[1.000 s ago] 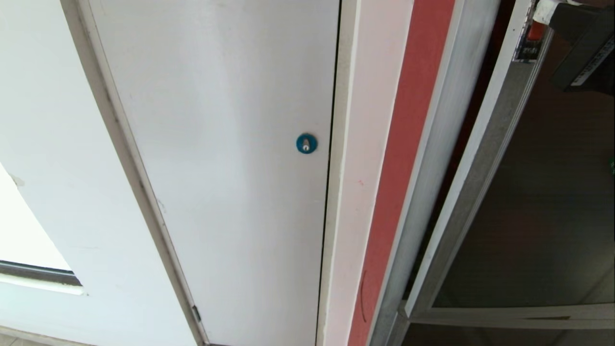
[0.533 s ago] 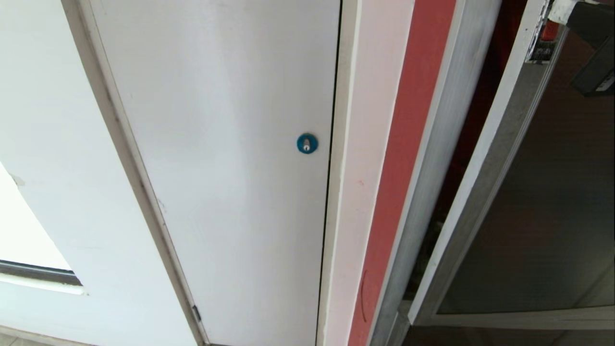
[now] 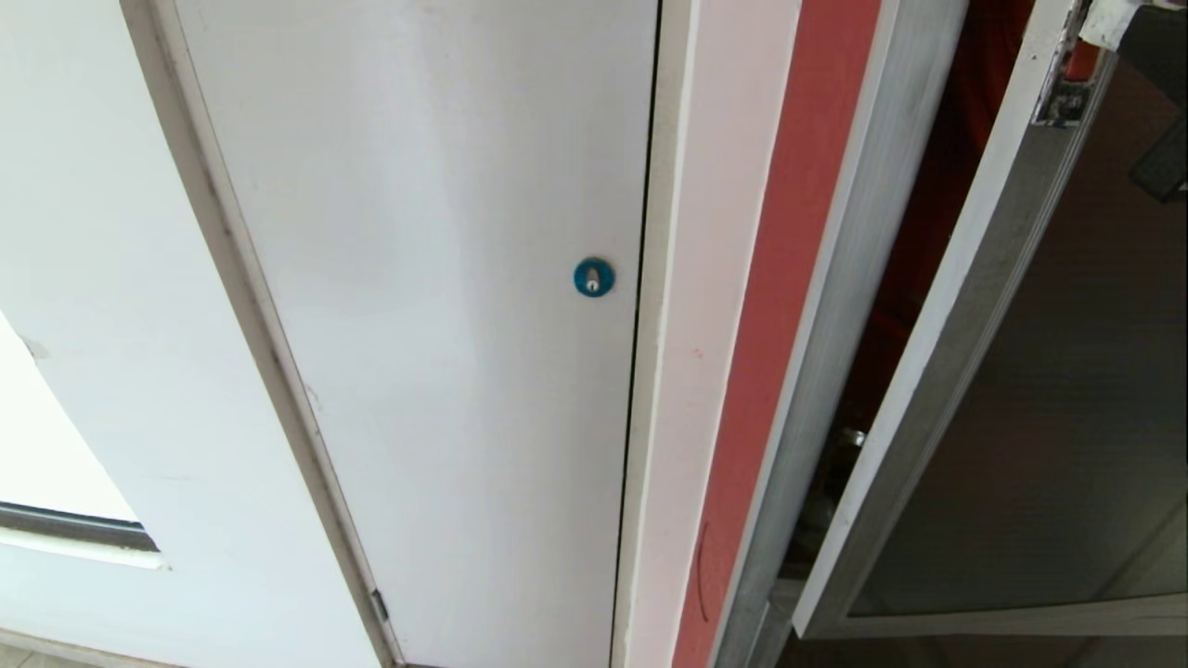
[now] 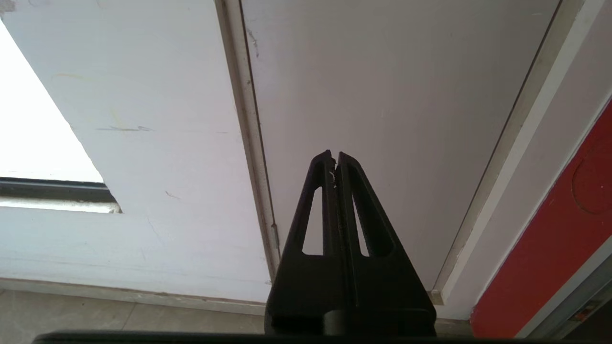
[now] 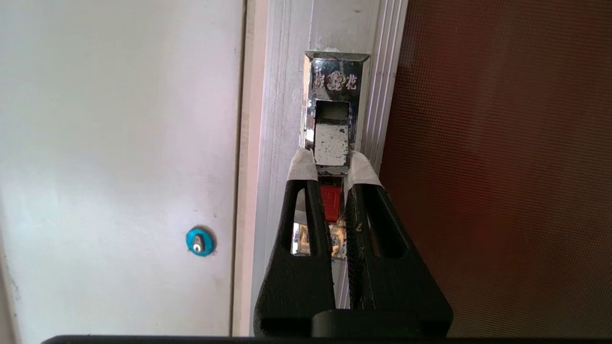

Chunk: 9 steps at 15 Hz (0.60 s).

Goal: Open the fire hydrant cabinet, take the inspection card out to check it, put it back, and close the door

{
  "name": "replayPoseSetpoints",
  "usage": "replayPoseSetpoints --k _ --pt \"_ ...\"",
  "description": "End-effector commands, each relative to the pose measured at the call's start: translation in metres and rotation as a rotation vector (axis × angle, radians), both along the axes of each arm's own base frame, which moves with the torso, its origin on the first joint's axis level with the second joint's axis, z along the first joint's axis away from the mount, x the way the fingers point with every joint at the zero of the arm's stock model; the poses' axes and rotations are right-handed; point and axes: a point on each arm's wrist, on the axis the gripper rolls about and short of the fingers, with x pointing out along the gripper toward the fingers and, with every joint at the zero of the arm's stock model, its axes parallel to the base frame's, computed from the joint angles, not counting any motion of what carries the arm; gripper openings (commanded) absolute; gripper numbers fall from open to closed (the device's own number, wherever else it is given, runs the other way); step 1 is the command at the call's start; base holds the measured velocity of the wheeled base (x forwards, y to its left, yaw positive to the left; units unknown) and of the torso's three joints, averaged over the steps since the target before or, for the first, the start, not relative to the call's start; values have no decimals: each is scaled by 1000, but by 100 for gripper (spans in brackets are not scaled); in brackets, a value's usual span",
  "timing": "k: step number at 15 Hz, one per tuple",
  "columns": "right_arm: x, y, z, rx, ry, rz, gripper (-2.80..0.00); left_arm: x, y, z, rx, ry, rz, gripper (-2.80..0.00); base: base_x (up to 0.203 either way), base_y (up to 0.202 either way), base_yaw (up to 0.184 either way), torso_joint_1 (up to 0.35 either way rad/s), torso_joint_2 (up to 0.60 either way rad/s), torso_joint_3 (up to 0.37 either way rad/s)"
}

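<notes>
Door [image 3: 1049,399]: dark tinted glass, fine-textured, in a brushed silver metal frame. Latch [image 5: 334,114]: scuffed glossy chrome. White panel [image 3: 436,306]: smooth matt paint.

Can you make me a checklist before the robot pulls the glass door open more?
1. Right end effector clamped on the latch: ok.
2. Door off the fire hydrant cabinet frame, gap showing: ok.
3. Left end effector shut, facing the white panel, clear of the door: ok.
4. Inspection card visible inside: cannot tell.
5. Room behind the door for its swing: cannot tell.
</notes>
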Motion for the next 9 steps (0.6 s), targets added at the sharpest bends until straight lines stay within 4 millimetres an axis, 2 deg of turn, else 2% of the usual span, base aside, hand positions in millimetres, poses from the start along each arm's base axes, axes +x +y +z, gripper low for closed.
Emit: replayPoseSetpoints --k 1,4,5,9 --pt "-1 0 -2 -5 9 -4 -280 1 0 -2 0 7 0 -280 0 0 0 0 0 0" --pt "0 0 -6 -12 19 -5 -280 1 0 -2 0 7 1 -280 0 0 0 0 0 0" --pt "0 0 -6 -13 19 -4 0 1 0 -2 0 7 0 -280 0 0 0 0 0 0" --pt "-5 1 -4 -8 9 21 0 0 0 -2 0 6 0 -280 0 0 0 0 0 0"
